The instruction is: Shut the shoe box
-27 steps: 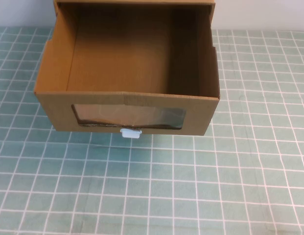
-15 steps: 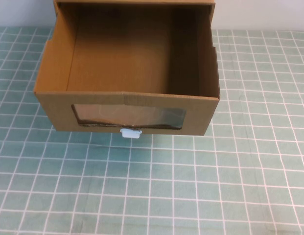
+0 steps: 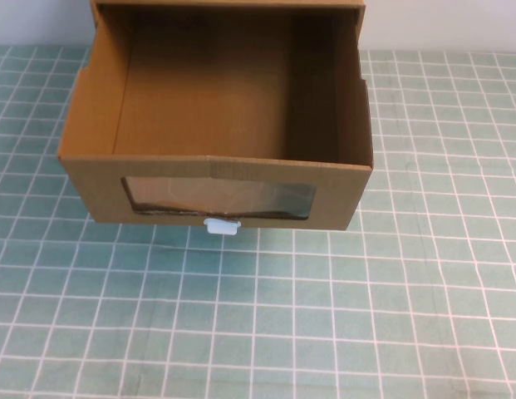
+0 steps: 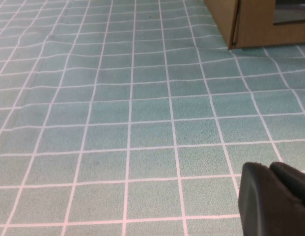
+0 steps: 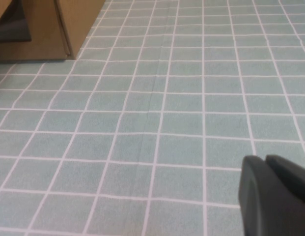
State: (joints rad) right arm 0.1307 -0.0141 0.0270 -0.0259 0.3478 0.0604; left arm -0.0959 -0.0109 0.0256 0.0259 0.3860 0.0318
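The shoe box [image 3: 216,133] is brown cardboard, drawer pulled out toward me and empty inside. Its front panel has a clear window [image 3: 218,198] with a small white pull tab [image 3: 222,226] below it. A corner of the box shows in the left wrist view [image 4: 255,22] and in the right wrist view [image 5: 49,24]. Neither arm appears in the high view. My left gripper [image 4: 271,169] shows only in its wrist view, its fingers pressed together and empty, low over the mat well short of the box. My right gripper [image 5: 266,163] looks the same in its wrist view, shut and empty.
A green mat [image 3: 324,316] with a white grid covers the table. The box's outer sleeve [image 3: 228,4] stands at the far edge against a pale wall.
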